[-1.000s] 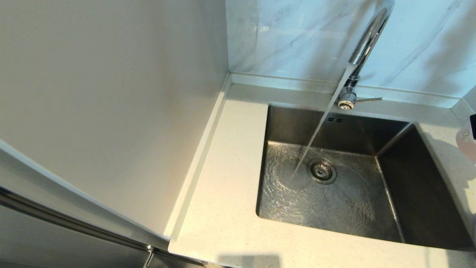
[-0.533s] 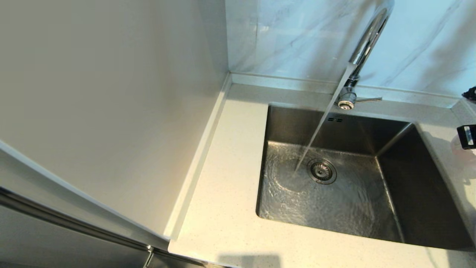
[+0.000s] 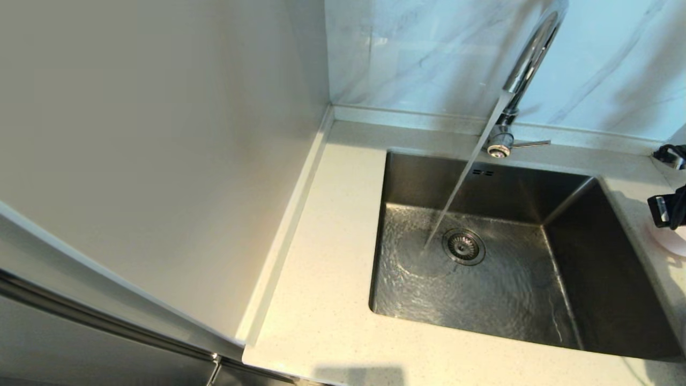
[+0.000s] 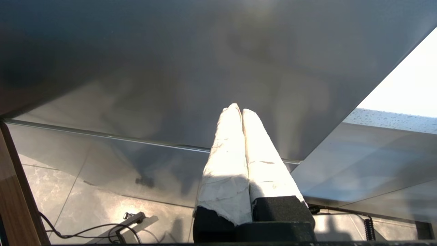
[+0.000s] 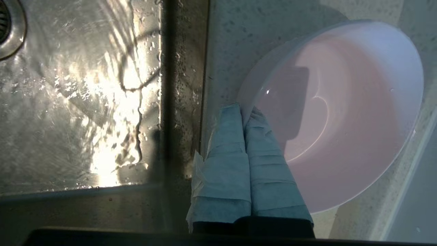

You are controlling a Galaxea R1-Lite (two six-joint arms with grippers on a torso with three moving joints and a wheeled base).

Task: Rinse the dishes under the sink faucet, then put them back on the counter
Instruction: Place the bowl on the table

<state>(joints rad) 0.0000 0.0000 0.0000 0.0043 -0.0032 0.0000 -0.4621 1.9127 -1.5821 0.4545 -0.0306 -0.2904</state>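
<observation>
At the head view's right edge, the right gripper (image 5: 243,111) pinches the pink bowl's (image 5: 341,112) rim on the desk (image 3: 321,300); the left gripper (image 4: 238,109) is parked, fingers together.

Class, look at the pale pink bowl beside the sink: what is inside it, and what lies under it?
The pink bowl holds nothing visible. The right gripper pinches its near rim. Speckled counter shows around it; the patch beneath is covered.

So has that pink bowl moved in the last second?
Yes. In the head view the pink bowl, gripped at its rim by the right claw, has dropped lower beside the sink, now down at the counter.
</observation>
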